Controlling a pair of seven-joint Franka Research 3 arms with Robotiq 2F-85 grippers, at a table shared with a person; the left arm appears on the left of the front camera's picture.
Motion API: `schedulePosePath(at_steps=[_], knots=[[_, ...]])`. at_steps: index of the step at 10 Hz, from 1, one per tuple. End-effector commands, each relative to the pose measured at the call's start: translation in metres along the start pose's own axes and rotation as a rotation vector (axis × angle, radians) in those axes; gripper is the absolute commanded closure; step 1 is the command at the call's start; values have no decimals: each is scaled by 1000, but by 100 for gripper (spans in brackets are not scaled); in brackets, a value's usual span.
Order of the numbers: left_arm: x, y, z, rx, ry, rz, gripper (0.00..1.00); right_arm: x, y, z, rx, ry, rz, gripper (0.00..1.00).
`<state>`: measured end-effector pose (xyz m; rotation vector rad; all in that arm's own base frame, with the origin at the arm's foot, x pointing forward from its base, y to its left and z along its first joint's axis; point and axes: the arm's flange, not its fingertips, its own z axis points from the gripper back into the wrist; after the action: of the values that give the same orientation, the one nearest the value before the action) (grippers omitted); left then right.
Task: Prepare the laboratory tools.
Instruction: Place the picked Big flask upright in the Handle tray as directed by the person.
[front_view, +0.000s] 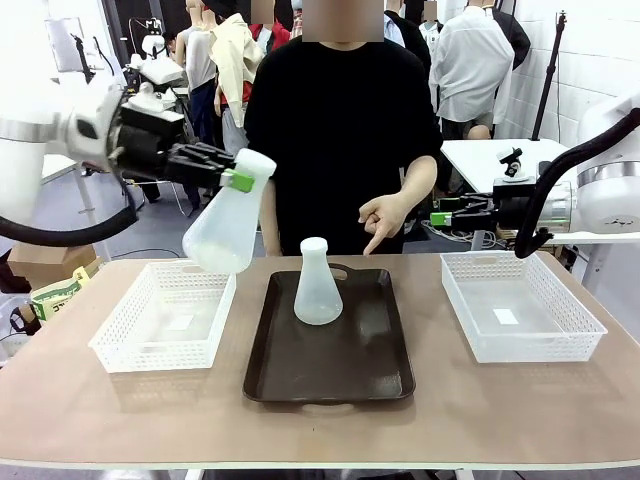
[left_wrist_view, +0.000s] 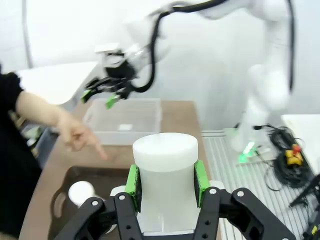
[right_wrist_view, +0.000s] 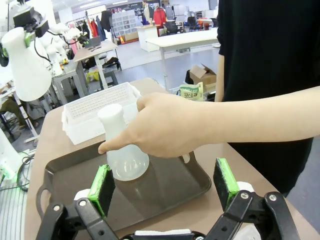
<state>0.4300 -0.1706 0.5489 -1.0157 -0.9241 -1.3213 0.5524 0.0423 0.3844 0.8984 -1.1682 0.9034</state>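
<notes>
The left hand grips one flask by its neck, tilted above the left basket. The other flask stands on the tray; the right hand gapes empty. Both look light, probably slick; the neck suits gripping.

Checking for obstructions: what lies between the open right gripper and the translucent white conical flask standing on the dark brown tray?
The person's hand, forefinger pointing at the flask, lies between it and the right gripper, seen in the right wrist view.

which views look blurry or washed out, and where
Left wrist view: the pointing hand and the far right gripper are soft, the background washed out white. Right wrist view: sharp, though the hand looms large. Front view: evenly lit, with the held flask and left arm blurred.
</notes>
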Motion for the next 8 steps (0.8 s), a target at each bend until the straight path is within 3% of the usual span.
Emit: schedulePosePath(at_steps=[1, 2, 3, 7, 8], knots=[[-14, 12, 1, -69, -47, 32, 100, 1, 0, 0, -2, 21, -7, 0], [-15, 14, -1, -17, -65, 91, 100, 1, 0, 0, -2, 21, -7, 0], [-12, 1, 8, -64, -33, 5, 100, 1, 0, 0, -2, 21, -7, 0], [-19, 5, 6, -65, -20, 26, 100, 1, 0, 0, -2, 21, -7, 0], [-36, 10, -14, -120, -86, 24, 100, 1, 0, 0, -2, 21, -7, 0]])
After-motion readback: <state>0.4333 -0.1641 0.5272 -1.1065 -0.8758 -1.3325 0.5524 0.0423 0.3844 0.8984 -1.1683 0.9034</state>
